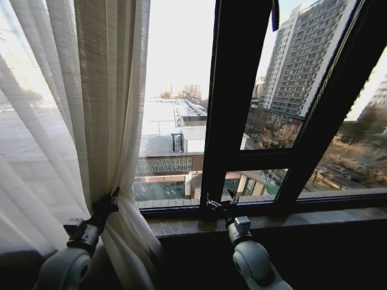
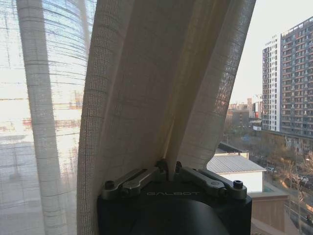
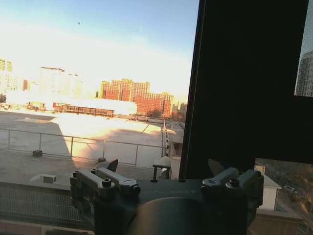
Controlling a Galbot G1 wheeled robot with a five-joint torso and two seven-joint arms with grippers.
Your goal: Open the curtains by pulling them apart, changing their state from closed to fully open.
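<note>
The left gripper (image 1: 113,199) is pinched on the curtain (image 1: 103,96), its fingers pressed together on a gathered bunch of pleats low down on the cloth, just left of the bare glass. In the left wrist view the same gripper (image 2: 168,166) has its fingertips closed tight with the curtain (image 2: 161,88) fanning upward out of the pinch. The curtain hangs at the left side of the window, its sheer cream folds drawn in toward the grip and spreading again below it, where the cloth falls past the left arm. To its right the glass is uncovered, with rooftops and a tall block outside. The right gripper (image 1: 221,202) sits at the foot of the dark frame bar (image 1: 233,90), just above the sill (image 1: 314,219), holding nothing; in the right wrist view this gripper (image 3: 164,169) has its fingers spread apart with the frame bar (image 3: 244,83) close ahead of it.
</note>
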